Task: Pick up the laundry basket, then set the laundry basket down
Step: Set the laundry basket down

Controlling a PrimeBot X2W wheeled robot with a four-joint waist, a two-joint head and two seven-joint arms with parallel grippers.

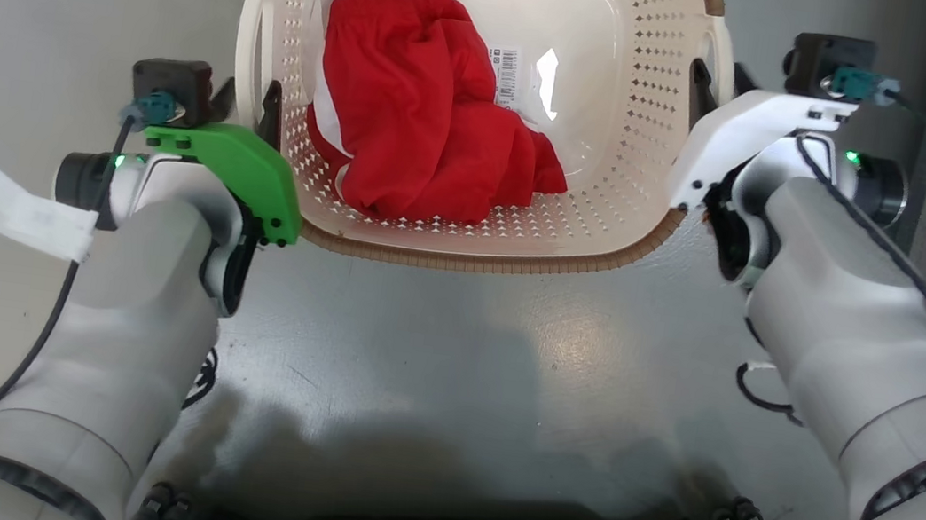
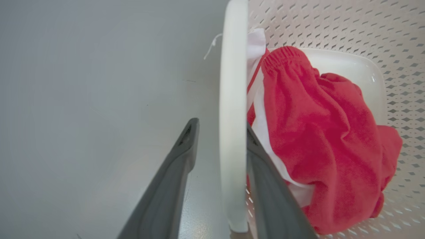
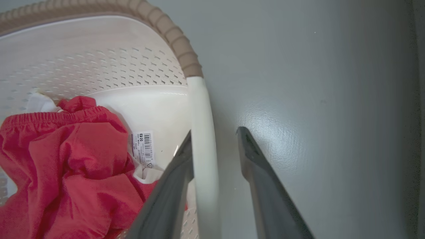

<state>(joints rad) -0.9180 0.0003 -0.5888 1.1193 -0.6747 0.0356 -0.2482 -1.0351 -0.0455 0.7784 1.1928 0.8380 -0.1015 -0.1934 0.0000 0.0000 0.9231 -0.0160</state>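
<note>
Floor (image 1: pixel 452 339), grey. Basket (image 1: pixel 640 140), upper centre of the frame, on the floor, holds a red garment (image 1: pixel 429 112). Left gripper (image 2: pixel 221 124) and right gripper (image 3: pixel 215 131) each straddle a side handle, jaws apart, unclamped.

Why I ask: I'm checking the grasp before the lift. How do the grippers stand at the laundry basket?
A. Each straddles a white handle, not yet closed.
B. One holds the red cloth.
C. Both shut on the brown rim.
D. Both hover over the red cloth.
A: the left gripper has one finger inside and one outside the laundry basket's left handle, the right gripper likewise at the right handle, each outer finger standing off it.
</note>
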